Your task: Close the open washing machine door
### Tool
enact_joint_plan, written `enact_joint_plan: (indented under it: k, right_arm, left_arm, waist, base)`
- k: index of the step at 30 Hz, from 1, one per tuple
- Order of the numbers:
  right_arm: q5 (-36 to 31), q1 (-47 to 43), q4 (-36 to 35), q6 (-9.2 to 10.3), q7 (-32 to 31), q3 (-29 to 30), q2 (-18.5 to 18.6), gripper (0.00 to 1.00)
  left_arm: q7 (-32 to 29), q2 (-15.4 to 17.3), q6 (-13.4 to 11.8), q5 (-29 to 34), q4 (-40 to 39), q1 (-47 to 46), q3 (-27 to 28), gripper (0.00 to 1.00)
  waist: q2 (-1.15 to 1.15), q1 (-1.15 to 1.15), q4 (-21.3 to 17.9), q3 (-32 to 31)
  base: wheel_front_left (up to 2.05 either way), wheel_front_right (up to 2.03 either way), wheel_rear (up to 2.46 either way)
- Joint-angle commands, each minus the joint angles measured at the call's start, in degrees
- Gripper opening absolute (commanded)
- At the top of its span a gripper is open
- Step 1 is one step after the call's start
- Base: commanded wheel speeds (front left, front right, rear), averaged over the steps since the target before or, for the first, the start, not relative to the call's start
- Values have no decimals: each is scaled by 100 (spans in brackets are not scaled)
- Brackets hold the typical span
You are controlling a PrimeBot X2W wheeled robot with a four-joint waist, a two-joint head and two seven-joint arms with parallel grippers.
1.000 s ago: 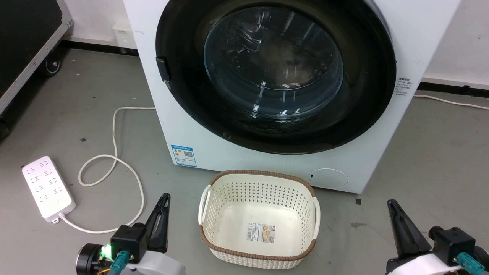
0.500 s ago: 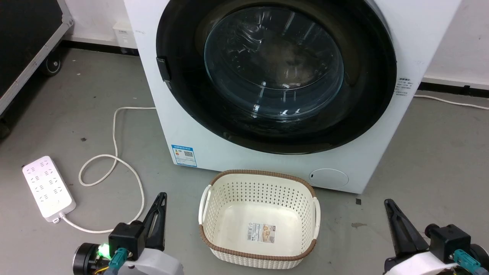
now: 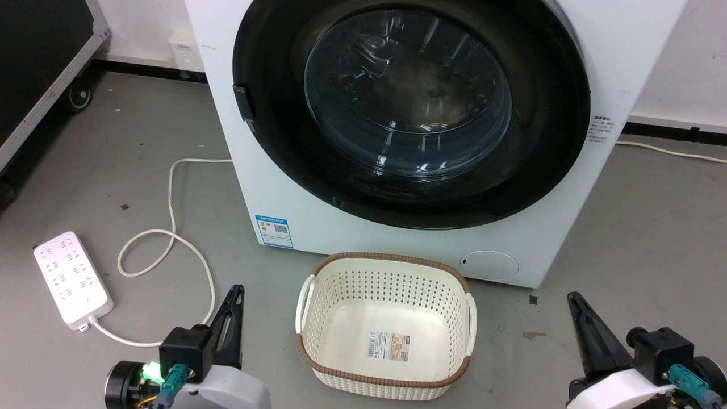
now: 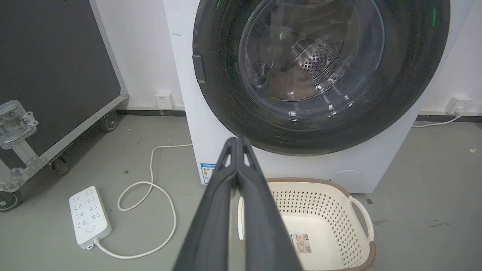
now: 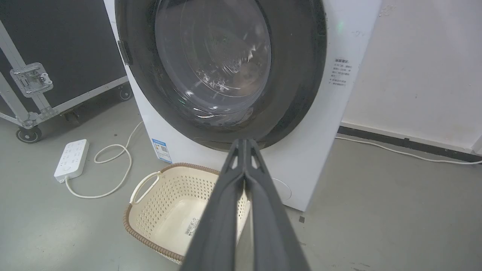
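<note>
The washing machine door (image 3: 409, 108) is cut off at twelve o'clock of the head view, upper rim unseen. Behind its glass a brownish shape (image 3: 426, 85) is blurred by reflections. The sticker (image 3: 274, 231) at the door's seven o'clock has print too small to read.

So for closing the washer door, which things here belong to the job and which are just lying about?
Job: washing machine door, already looking shut; left end effector, shut; right end effector, shut.
Lying about: laundry basket; power strip; white cord; black wheeled case.
</note>
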State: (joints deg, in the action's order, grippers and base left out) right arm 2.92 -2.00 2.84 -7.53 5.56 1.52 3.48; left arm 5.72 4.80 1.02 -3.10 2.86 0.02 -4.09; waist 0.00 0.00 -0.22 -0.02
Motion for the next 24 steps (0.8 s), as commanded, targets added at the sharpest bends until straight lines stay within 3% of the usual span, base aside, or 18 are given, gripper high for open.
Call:
enact_joint_plan:
  k: [1,24]
  right_arm:
    - [-51,87,-54,3,-41,-14,-31,0]
    - [-170,143,-167,3,-295,-82,-45,0]
  left_arm:
    - [-26,-13,-39,41,-41,-2,38,0]
    - [-295,-101,-70,174,-162,-2,221,0]
  waist:
    - [0,0,1,0]
    - [0,0,11,1]
  base:
    - [0,0,0]
    - [0,0,0]
